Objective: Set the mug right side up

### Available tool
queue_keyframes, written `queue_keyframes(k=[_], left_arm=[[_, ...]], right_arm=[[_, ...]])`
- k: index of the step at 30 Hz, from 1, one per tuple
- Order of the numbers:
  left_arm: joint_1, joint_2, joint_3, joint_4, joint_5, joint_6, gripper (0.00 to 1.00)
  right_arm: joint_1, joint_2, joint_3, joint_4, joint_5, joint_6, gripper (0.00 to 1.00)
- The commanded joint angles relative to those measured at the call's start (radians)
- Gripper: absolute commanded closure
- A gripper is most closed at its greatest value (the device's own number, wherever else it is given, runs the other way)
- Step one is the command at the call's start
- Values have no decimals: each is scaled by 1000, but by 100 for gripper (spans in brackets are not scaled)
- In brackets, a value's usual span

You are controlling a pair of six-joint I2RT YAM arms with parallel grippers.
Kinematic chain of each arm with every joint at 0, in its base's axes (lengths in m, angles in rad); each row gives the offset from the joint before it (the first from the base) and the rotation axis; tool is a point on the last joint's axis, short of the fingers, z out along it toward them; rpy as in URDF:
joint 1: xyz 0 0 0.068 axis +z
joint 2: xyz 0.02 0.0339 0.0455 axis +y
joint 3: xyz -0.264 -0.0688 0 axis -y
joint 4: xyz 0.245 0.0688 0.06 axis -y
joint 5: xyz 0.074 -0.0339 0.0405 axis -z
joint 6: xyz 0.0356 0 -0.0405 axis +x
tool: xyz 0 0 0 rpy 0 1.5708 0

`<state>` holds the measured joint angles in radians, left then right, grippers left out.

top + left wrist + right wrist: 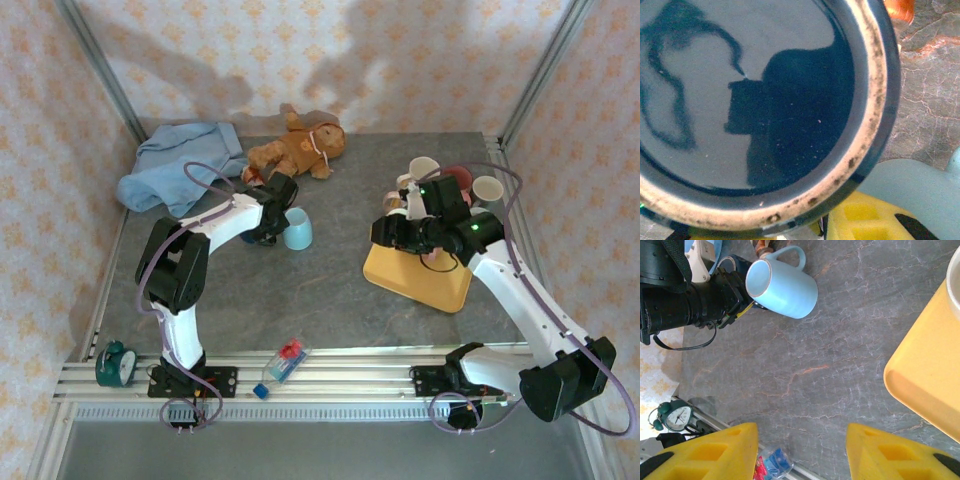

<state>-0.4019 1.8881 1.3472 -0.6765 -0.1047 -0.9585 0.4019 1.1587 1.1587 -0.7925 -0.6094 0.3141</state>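
L gripper (272,226) on dark mug (765,100) mid-counter; R gripper (802,450) open, holding nothing.

Dark mug is hard up against my L wrist cam, glossy round face w/ speckled tan ring toward the lens; can't tell if that's base or mouth. One yellow finger (865,220) shows just under its edge, so can't tell if L is actually clamped or just touching. Lt-blue mug (298,230) stands right beside it, handle away from my bases. R hangs over bare counter (330,290), yellow tray (420,275) just to its right.
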Motion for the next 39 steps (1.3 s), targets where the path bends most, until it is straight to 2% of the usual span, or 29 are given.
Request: queue_keyframes(k=[1, 4, 8, 16, 30, 39], left_arm=[[15, 15, 7, 13, -5, 22, 76], [17, 15, 9, 14, -1, 27, 85], [18, 11, -11, 20, 20, 30, 91], [17, -107, -100, 30, 84, 43, 100], [17, -439, -148, 32, 169, 84, 100], [17, -612, -208, 212, 317, 54, 100]], right_arm=[[-4, -5, 35, -13, 26, 7, 51], [-4, -8, 32, -16, 31, 8, 51], [-4, -11, 20, -9, 36, 11, 51], [-4, -35, -14, 36, 41, 81, 51], [-4, -106, -203, 231, -71, 345, 52], [-5, -115, -210, 376, -136, 499, 52]])
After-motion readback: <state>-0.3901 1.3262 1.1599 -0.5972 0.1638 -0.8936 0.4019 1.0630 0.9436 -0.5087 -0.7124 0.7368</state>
